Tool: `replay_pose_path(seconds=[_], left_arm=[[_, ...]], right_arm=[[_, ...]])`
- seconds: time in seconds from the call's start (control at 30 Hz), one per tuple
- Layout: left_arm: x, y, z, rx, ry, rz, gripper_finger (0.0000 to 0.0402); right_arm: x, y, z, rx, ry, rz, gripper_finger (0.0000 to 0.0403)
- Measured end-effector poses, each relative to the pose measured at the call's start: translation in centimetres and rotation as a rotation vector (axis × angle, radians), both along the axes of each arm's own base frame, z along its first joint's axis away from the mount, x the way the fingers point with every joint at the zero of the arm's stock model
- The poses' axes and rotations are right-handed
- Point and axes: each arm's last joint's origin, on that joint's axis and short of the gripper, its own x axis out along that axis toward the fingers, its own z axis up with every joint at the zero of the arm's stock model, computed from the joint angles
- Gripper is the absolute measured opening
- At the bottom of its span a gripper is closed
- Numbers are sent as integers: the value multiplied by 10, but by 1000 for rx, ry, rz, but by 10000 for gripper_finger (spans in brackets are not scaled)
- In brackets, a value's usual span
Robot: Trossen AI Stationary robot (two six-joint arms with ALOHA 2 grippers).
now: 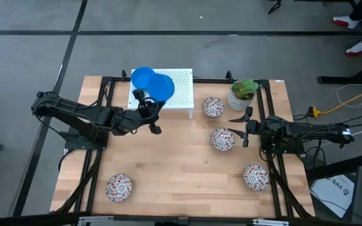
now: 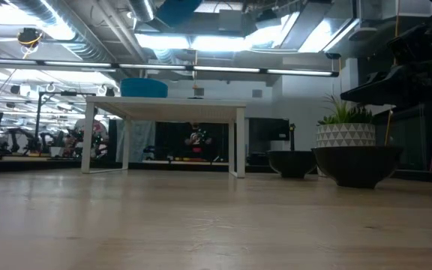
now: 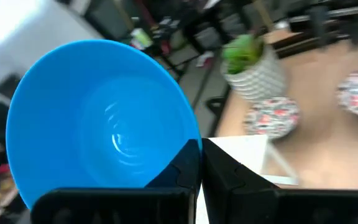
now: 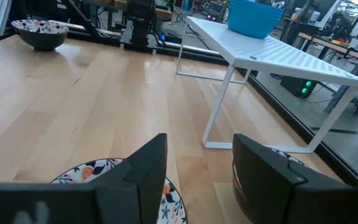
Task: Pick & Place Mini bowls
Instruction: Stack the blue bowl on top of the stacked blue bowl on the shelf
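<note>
Bowls: two blue (image 1: 144,78), four floral (image 1: 222,139) (visible ones)

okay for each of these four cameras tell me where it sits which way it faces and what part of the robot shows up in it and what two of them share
High view: overhead, facing down; both arms, left hand holding a blue bowl.
Low view: table height, facing across to the white rack; right hand dark at the upper right.
Left wrist view: on the left arm, facing the held bowl; own fingers.
Right wrist view: on the right arm, facing the rack; right hand open above a floral bowl.
Shared: low and right wrist both show the rack.
</note>
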Motion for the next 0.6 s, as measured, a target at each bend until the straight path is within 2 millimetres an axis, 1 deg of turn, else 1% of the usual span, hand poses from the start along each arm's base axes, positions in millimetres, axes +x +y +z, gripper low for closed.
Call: replay_pose_path(seconds=[0.13, 0.3, 0.4, 0.6], left_arm=[[0, 2, 5, 93, 8, 84, 3], [-1, 12, 10, 158, 18, 199, 4], [-1, 22, 11, 178, 32, 267, 4], [-1, 50, 11, 180, 46, 377, 4]], right_arm=[[0, 0, 0, 0, 0, 0, 182], [0, 0, 0, 0, 0, 0, 182], [0, 0, 0, 0, 0, 0, 182], [0, 0, 0, 0, 0, 0, 182]])
